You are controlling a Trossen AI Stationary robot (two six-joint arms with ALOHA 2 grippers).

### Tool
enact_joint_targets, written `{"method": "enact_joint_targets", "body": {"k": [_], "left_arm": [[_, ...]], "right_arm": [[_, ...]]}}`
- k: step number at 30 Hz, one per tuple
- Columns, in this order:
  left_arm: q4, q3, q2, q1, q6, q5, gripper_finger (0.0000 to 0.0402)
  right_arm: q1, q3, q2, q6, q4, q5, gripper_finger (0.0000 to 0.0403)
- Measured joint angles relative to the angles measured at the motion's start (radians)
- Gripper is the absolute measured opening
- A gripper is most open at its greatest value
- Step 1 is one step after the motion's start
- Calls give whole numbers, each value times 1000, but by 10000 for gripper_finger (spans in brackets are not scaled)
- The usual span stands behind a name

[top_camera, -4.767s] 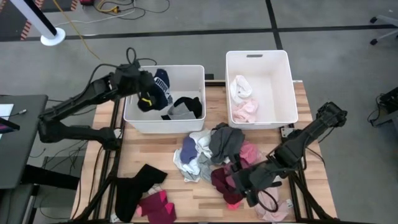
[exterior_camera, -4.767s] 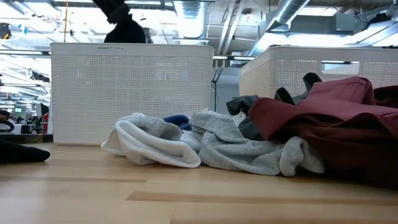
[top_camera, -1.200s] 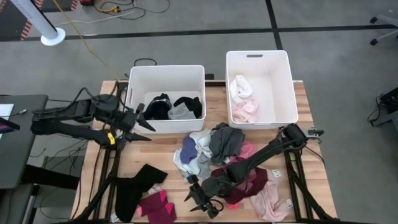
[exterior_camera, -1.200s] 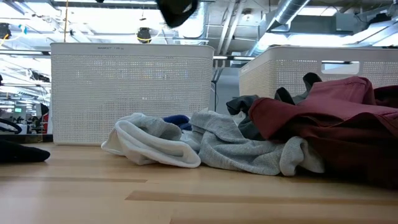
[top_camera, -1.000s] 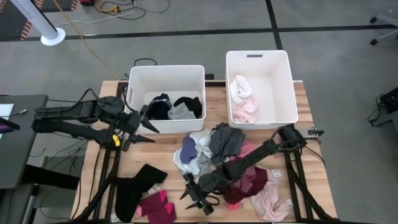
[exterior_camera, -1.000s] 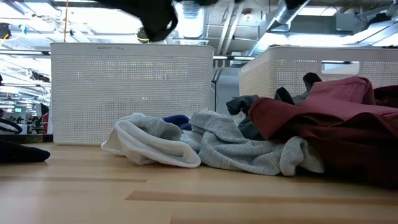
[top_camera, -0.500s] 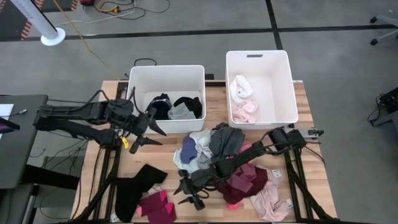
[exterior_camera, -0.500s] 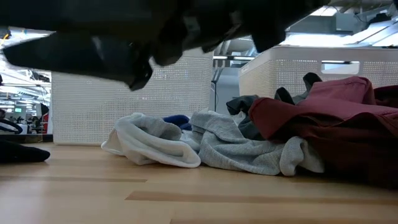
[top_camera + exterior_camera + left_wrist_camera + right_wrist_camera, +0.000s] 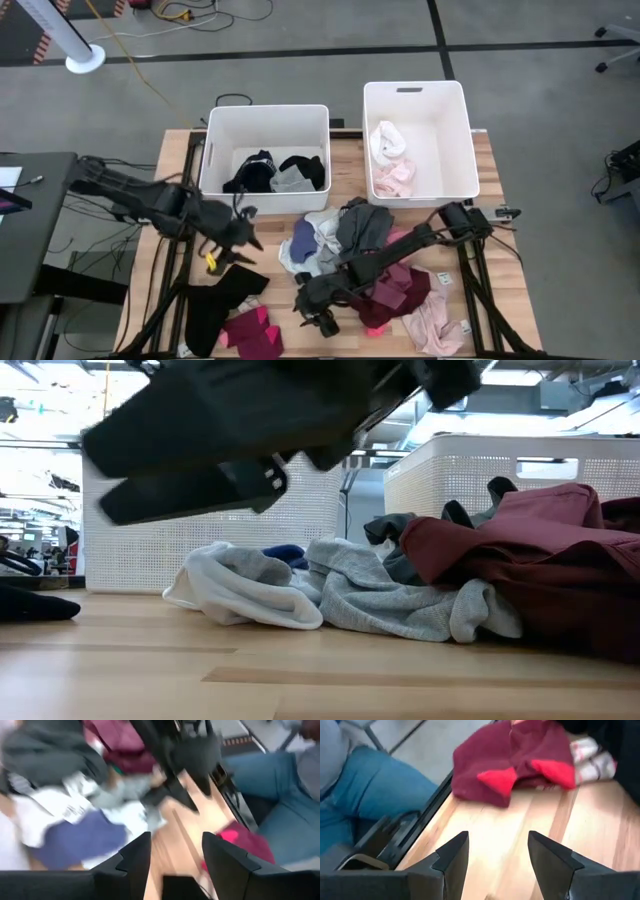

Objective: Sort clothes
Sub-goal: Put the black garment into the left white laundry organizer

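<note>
clothes (image 9: 350, 245) heaped mid-counter (image 9: 275, 255), some already in both bins. left end effector (image 9: 238, 243) and right end effector (image 9: 318, 318) both open, empty. advise: pinch one garment only, lift clear.

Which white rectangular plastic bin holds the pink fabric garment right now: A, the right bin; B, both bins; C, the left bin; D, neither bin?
A: in the high view the pink fabric garment lies inside the right white plastic bin, while the left white plastic bin holds only black and grey pieces.
</note>
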Motion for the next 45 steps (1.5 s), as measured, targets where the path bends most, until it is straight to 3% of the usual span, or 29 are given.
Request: {"method": "enact_joint_targets", "body": {"k": [7,18,26,34,39,45], "left_arm": [[-96,0,119,-168,-165,-91,169],[-185,0,392,-371,-473,-55,173],[-111,0,551,-395,-491,-72,181],[-165,0,657,-378,-503,-210,178],[-163,0,664,-377,-483,-257,131],[-165,0,664,-376,-439,-275,16]], "right_arm": [[15,0,-54,-3,-187,33,218],[32,0,-118,-3,-335,73,218],[35,0,-132,-11,-341,80,218],[42,0,-132,-10,-338,80,218],[43,0,-132,-10,-337,80,218],[43,0,-131,-11,-331,80,218]]}}
